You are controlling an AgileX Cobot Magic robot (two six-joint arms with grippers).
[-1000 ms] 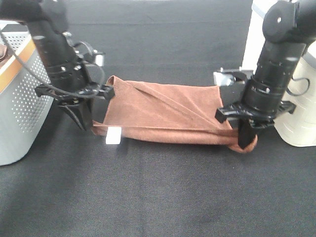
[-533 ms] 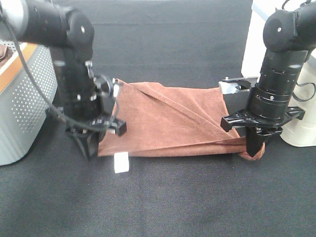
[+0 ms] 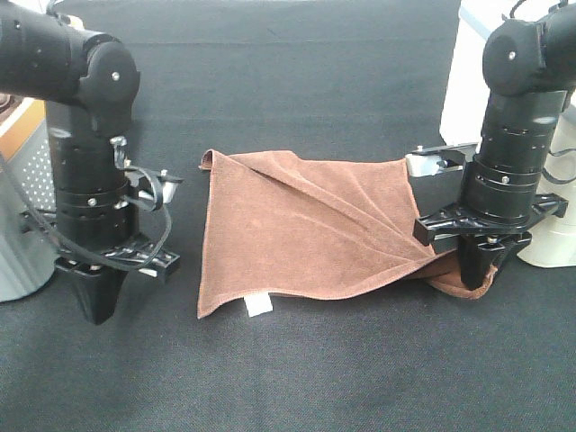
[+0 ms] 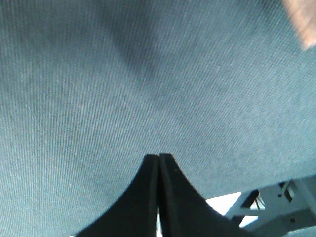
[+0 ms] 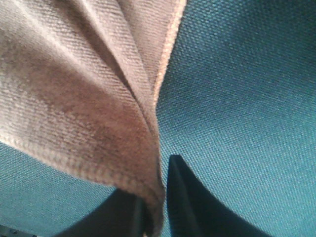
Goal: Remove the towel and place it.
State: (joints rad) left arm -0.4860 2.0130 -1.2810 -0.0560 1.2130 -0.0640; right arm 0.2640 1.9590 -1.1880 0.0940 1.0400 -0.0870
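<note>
The reddish-brown towel (image 3: 306, 225) lies spread on the black cloth table, its small white tag (image 3: 258, 305) at the front left corner. My left gripper (image 3: 94, 310) stands to the left of the towel, pointing down, shut and empty; the left wrist view shows its fingers (image 4: 159, 163) pressed together over bare cloth. My right gripper (image 3: 475, 274) is at the towel's right corner, which is bunched beneath it. In the right wrist view the towel's hemmed fold (image 5: 98, 123) hangs between the slightly parted fingers of the right gripper (image 5: 157, 195).
A grey perforated bin (image 3: 18, 207) with an orange band stands at the left edge, just behind my left arm. A white container (image 3: 553, 234) stands at the right edge beside my right arm.
My left gripper let go of the towel's left edge and moved away to the left. That side of the towel dropped flat. My right gripper's fingers parted a little.
</note>
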